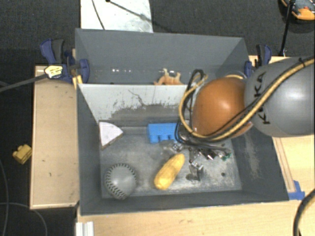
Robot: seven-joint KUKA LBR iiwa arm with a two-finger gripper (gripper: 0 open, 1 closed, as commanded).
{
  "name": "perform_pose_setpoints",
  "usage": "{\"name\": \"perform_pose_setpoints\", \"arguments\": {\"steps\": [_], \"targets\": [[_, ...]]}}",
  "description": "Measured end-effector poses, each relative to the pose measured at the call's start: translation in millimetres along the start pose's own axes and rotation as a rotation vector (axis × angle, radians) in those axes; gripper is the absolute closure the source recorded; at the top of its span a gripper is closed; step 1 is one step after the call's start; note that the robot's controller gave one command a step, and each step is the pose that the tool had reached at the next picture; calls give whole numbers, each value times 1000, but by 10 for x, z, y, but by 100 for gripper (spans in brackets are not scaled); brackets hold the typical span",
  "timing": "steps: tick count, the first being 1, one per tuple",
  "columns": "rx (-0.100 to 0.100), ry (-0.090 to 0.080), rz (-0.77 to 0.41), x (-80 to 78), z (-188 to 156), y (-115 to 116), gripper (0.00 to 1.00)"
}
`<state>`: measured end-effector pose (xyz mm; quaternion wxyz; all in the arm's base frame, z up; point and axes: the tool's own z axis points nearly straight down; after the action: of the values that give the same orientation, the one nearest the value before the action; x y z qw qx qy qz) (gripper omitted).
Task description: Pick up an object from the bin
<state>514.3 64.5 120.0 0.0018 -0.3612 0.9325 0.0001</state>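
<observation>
My gripper (196,169) hangs low over the bin floor, right of centre, under the arm's orange cover. Just to its left lies a yellow corn-cob-shaped thing (169,171), tilted, with its upper right end close to the gripper. A blue toothed block (162,132) lies a little behind, against the back of the floor and partly under the arm's cables. I see nothing held in the gripper.
A grey ball (119,180) rests in the front left corner. A white wedge (109,132) lies at the back left. A small tan figure (169,77) sits up at the back wall. The arm covers the bin's right side.
</observation>
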Motion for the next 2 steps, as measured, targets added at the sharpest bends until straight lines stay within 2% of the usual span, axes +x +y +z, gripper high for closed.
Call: {"name": "perform_pose_setpoints", "arguments": {"steps": [1,2], "targets": [[-3,2,-91,-64,514,46,0],[-1,-1,-241,-113,498,14,100]]}}
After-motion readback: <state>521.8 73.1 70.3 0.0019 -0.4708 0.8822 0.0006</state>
